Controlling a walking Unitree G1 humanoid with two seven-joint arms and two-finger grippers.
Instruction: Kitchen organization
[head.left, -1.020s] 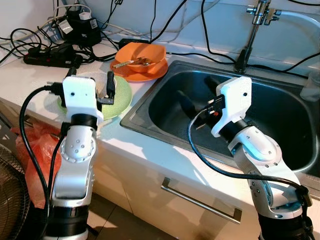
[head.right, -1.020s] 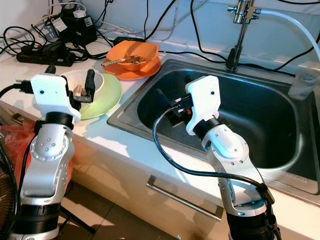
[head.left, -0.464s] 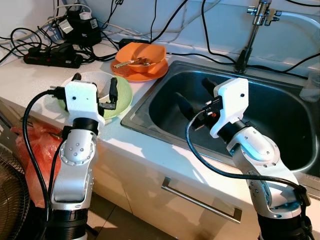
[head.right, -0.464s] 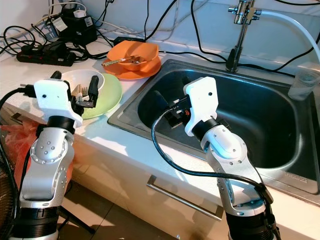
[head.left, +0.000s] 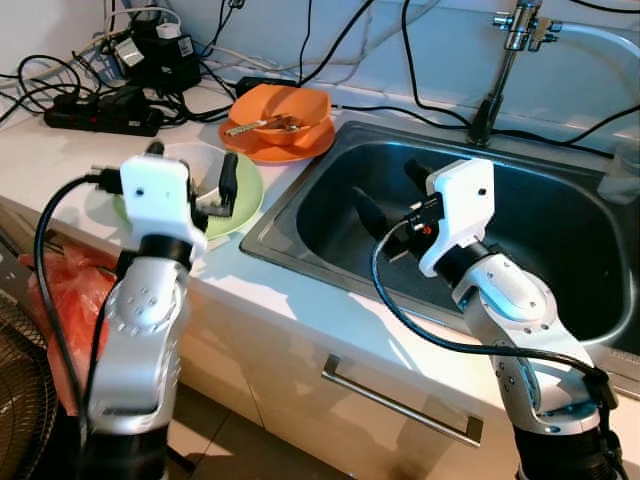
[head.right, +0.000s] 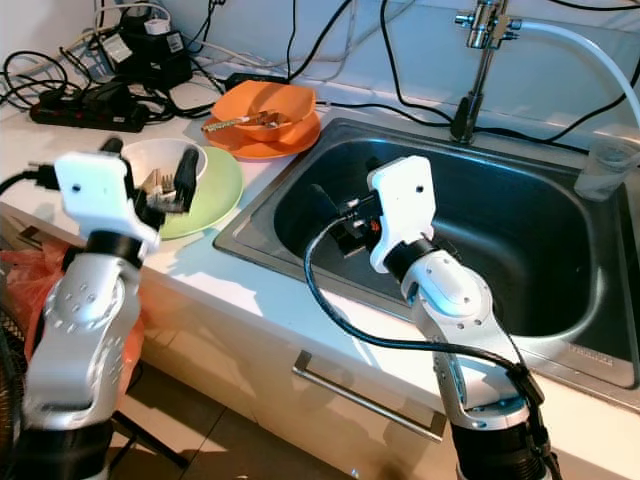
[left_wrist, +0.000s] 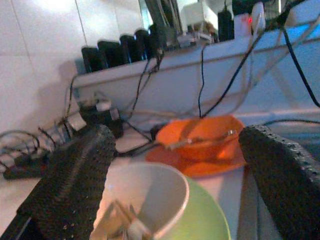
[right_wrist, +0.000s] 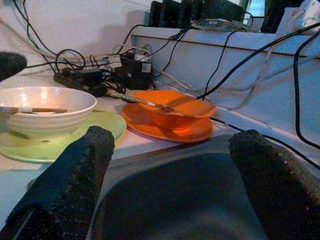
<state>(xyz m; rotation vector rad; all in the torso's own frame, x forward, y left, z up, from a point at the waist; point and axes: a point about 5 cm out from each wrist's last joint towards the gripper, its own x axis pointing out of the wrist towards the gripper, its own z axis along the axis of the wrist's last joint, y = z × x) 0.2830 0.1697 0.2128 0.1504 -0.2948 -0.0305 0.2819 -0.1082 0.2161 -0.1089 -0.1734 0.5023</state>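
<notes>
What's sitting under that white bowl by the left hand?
The white bowl sits on a green plate. Cutlery lies inside the bowl. The left hand is above the bowl, fingers open. The plate's middle is covered by the bowl.

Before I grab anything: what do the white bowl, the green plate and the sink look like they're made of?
White bowl: likely glazed ceramic, glossy highlights. Green plate: smooth and matte, probably plastic or melamine; can't be sure. Sink: brushed stainless steel, grey metallic sheen.
</notes>
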